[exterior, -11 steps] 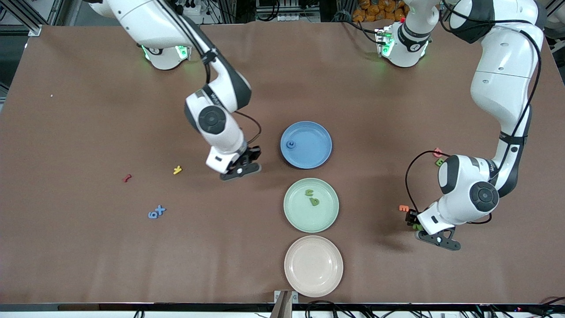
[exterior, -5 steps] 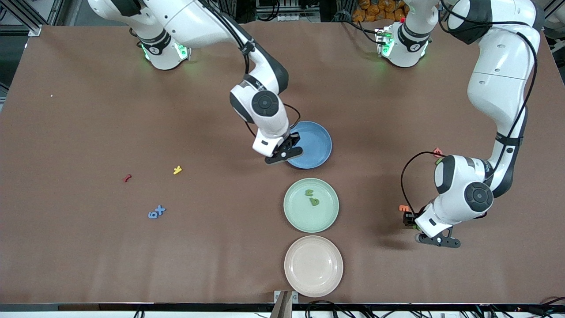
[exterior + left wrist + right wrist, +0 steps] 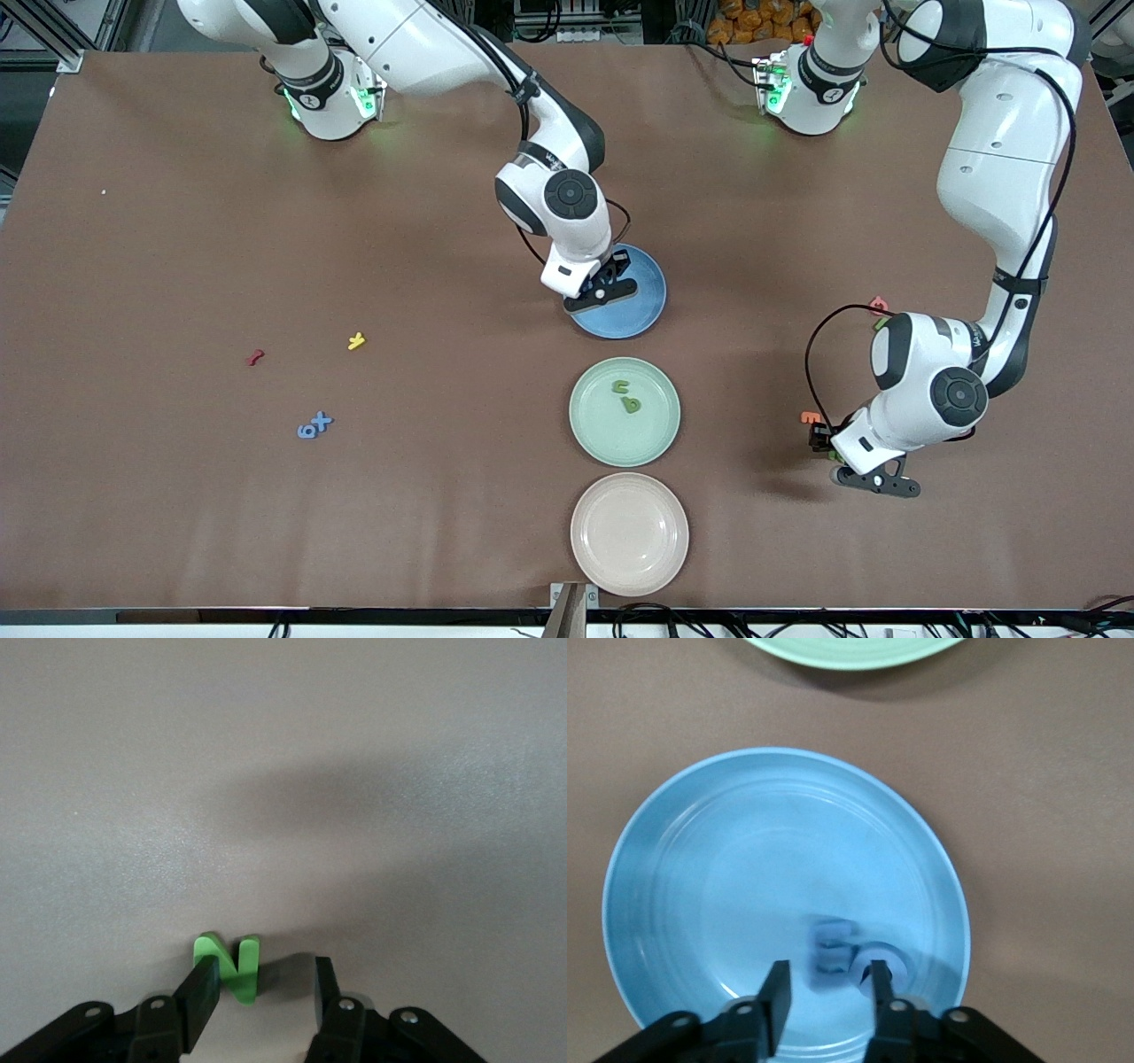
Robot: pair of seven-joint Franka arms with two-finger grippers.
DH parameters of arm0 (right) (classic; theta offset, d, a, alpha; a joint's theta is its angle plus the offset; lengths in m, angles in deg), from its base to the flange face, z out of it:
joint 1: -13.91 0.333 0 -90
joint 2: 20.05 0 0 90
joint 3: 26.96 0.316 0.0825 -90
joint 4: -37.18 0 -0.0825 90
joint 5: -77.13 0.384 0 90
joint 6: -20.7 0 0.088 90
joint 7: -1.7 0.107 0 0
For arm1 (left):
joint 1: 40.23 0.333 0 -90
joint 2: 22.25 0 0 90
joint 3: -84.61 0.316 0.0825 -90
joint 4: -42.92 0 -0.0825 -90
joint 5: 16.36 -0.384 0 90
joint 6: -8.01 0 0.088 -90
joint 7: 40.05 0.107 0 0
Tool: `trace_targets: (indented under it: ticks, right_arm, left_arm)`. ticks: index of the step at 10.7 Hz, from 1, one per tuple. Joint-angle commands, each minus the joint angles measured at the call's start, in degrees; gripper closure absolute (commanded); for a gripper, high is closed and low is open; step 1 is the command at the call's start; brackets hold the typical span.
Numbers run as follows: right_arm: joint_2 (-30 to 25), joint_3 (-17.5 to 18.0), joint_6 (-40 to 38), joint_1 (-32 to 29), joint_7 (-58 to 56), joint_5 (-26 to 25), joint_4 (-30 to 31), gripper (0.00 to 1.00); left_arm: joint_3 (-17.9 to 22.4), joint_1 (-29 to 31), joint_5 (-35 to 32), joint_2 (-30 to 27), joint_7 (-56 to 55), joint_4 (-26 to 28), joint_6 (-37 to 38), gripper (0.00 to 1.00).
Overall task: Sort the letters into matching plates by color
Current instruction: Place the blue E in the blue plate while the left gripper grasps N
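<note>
My right gripper (image 3: 614,279) hangs over the blue plate (image 3: 642,312), open. In the right wrist view a blurred blue letter (image 3: 833,948) shows just past its fingertips (image 3: 780,979), free of them, beside a round blue letter (image 3: 881,958) lying in the blue plate (image 3: 744,850). My left gripper (image 3: 826,446) is down at the table near the left arm's end. It stands open around a green letter (image 3: 232,961): one finger (image 3: 202,983) touches the letter, the other stands apart. The green plate (image 3: 585,434) holds two green letters (image 3: 625,396). The pinkish-beige plate (image 3: 629,532) is bare.
An orange letter (image 3: 810,416) lies close to my left gripper, and a pink letter (image 3: 878,306) sits by the left forearm. Toward the right arm's end lie a yellow letter (image 3: 356,340), a red letter (image 3: 255,357) and two blue letters (image 3: 314,426).
My right arm swung from the bare table to over the blue plate, then its jaws opened and let go of a blue letter. My left gripper's jaws narrowed around the green letter.
</note>
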Motion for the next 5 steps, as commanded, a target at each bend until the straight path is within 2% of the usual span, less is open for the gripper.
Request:
trace_targets:
  ticks: [1, 3, 5]
  right_arm:
    - [-0.1, 0.1, -1.5, -2.0, -3.7, -0.1, -1.7, 0.0]
    - [-1.7, 0.0, -6.1, -6.3, -5.8, -0.1, -1.7, 0.0]
    - [-3.8, -0.7, -10.0, -12.0, -12.7, -0.3, -1.7, 0.0]
  left_arm:
    - [0.8, -0.8, -0.1, 0.2, 1.1, -0.7, 0.8, 0.48]
    - [0.9, -0.9, -0.3, 0.1, 1.2, -0.9, 1.7, 0.52]
    - [0.7, -0.9, -3.0, 0.0, 1.3, -1.1, 2.4, 0.55]
